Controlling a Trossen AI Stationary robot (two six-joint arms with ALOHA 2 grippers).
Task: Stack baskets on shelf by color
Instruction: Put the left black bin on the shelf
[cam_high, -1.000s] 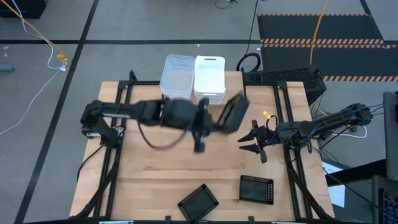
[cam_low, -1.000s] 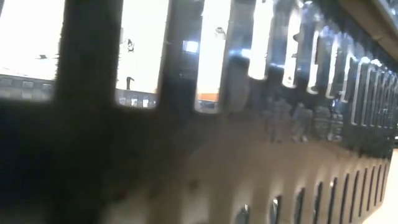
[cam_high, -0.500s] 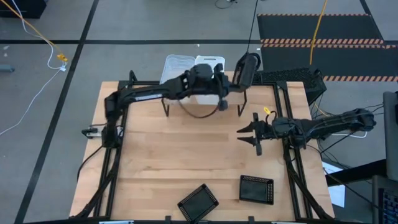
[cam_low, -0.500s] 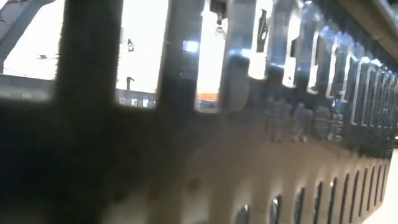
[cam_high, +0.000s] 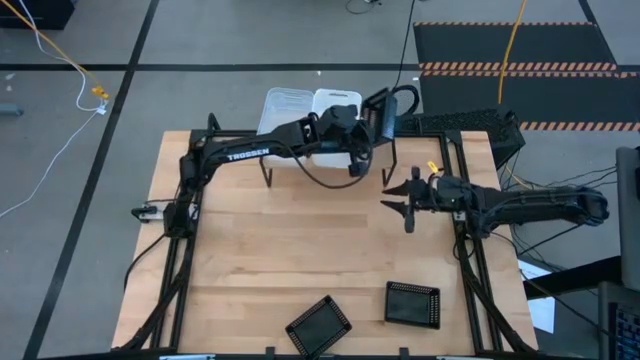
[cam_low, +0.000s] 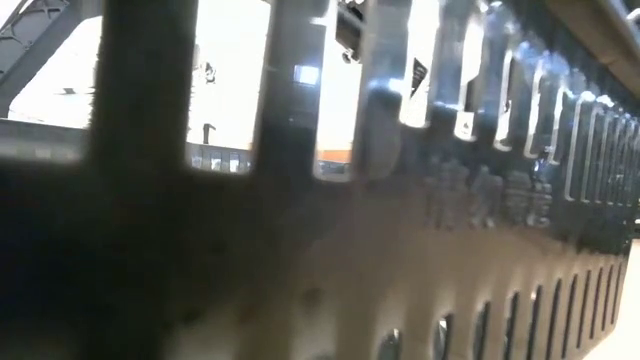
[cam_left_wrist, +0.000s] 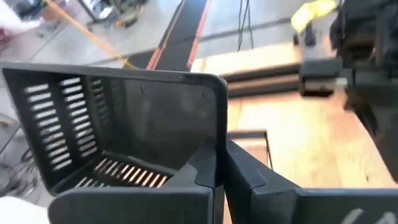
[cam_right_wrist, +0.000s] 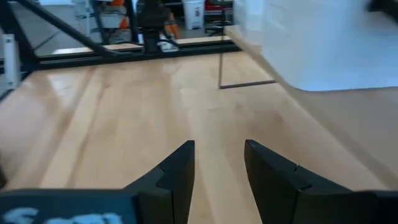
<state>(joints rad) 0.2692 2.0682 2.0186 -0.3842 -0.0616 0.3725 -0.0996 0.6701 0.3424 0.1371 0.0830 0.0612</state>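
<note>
Left pincer clamped on black basket, shelf mostly hidden beneath arm, right pincer spread, low view blocked.

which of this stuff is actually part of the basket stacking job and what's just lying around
Part of the job:
- black basket held in the left gripper
- clear basket and white basket on the shelf
- two black baskets on the table
- right gripper, open, empty, over the table

Just lying about:
- yellow cable on the floor
- black mat with striped edges
</note>
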